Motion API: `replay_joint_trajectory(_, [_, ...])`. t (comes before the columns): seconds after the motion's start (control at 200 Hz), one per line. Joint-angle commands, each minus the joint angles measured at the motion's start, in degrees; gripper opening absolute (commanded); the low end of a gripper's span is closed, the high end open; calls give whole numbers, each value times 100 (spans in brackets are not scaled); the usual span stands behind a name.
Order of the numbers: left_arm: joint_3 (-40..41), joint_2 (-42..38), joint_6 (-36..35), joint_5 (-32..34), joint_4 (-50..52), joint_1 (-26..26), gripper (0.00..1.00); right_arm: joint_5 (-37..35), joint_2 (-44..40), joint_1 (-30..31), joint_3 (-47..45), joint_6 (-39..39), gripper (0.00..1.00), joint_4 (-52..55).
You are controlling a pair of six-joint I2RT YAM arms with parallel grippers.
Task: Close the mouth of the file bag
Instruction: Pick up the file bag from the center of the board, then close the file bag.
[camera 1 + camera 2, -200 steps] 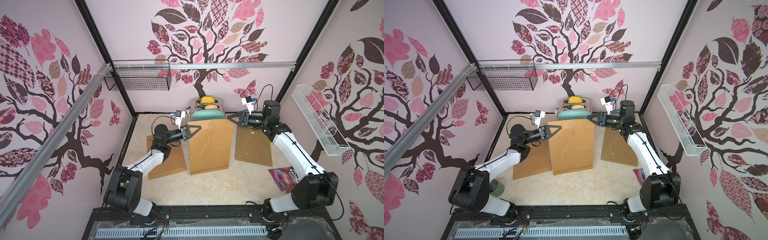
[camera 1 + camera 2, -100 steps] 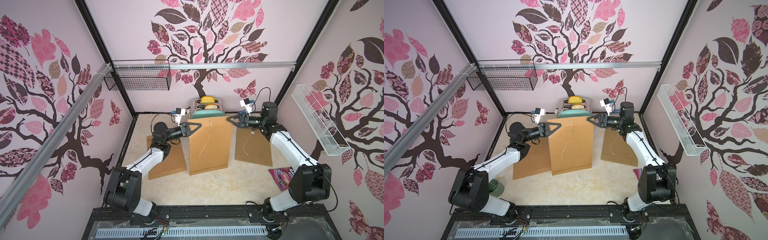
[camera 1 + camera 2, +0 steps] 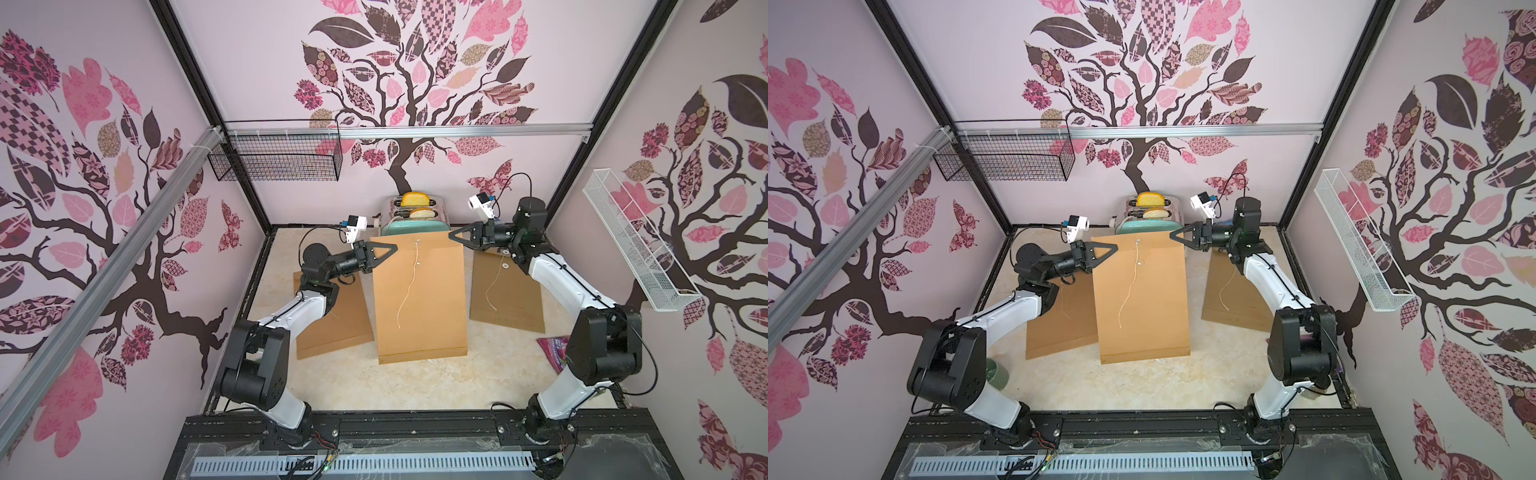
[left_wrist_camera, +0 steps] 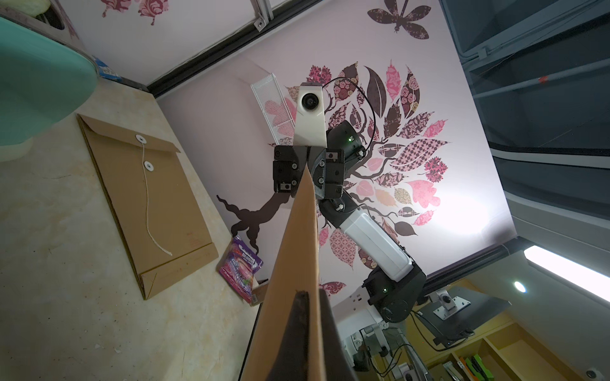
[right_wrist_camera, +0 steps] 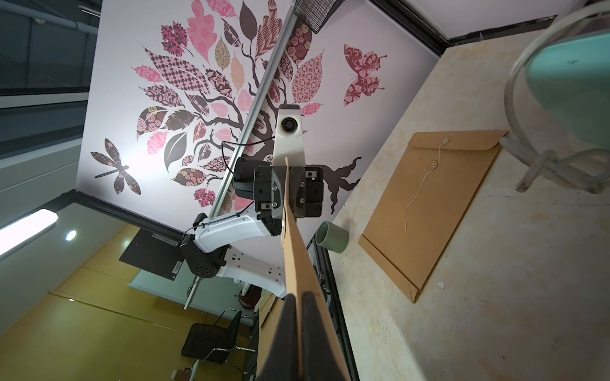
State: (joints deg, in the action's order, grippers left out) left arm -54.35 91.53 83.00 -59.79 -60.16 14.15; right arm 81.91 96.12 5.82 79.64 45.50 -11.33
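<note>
While both grippers clamp the upper corners, the tie hangs between them

Since the left gripper point(image 3: 392, 248) and the right gripper point(image 3: 451, 237) are each closed on an upper corner of the file bag point(image 3: 419, 299), we have the bag lifted at its far end, just in front of the toaster point(image 3: 417, 218). Its long axis runs from that held edge back toward the robot's base, and the mouth edge spans straight from 1 gripper to the other. Both wrist views show the paper edge-on, squeezed between the fingers.

We judge that the coming move turns on the closure. The upper button point(image 3: 417, 240) and the lower button point(image 3: 418, 262) sit on the bag's midline, and the string point(image 3: 409, 286) dangles loose down its face. They lie between the 2 grippers, somewhat nearer the left one. Neither can reach them without releasing its corner.

We cannot tell whether the flap lies flat on the body, nor whether the bag's near edge rests on the tabletop point(image 3: 415, 386). A spare file bag point(image 3: 332, 324) lies flat by the left arm, partly covered by the held bag. Another spare file bag point(image 3: 507, 295) lies by the right arm, its far end hidden under that arm
</note>
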Motion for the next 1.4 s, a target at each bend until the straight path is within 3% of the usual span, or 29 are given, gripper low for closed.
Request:
replay_joint_trajectory(0.0, [-230, 165, 571, -20, -842, -28, 0, 458, 92, 44, 319, 377, 0, -262])
replay_joint_trajectory(0.05, [-226, 191, 640, -3, -963, 11, 0, 505, 115, 81, 376, 260, 1, -75])
replay_joint_trajectory(0.13, [-192, 69, 767, 90, -1116, 19, 0, 368, 161, -60, 576, -430, 25, 813])
replay_joint_trajectory(0.17, [-222, 9, 821, 106, -1070, 15, 0, 94, 164, -210, 644, -800, 32, 1259])
replay_joint_trajectory(0.345, [-239, -50, 960, 289, -107, -8, 0, -1164, -187, -613, 563, -953, 42, 1706])
replay_joint_trajectory(0.44, [-197, -162, 757, 475, 481, -9, 0, -2149, -763, -606, 479, -1612, 45, 2664])
replay_joint_trajectory(0.565, [-131, -258, 909, 852, 598, 52, 0, -3123, -1575, -454, -166, -1665, 45, 2770])
replay_joint_trajectory(0.69, [-71, -265, 1178, 1158, 325, 223, 0, -3820, -2099, 501, -627, -2321, 45, 3131])
replay_joint_trajectory(0.78, [-6, -338, 1184, 1361, 464, 413, 0, -4222, -2324, 1088, -1160, -2300, 45, 2527])
replay_joint_trajectory(0.885, [259, -518, 1243, 1811, 590, 572, 0, -4493, -2408, 1247, -1759, -1576, 46, 1783])
replay_joint_trajectory(1.05, [539, -753, 1605, 2394, 266, 629, 0, -4819, -2545, 1536, -2070, -1720, 46, 1614])
replay_joint_trajectory(1.39, [584, -1321, 1007, 2759, 1087, 770, 0, -5201, -2753, 2295, -2670, -1416, 42, 522])
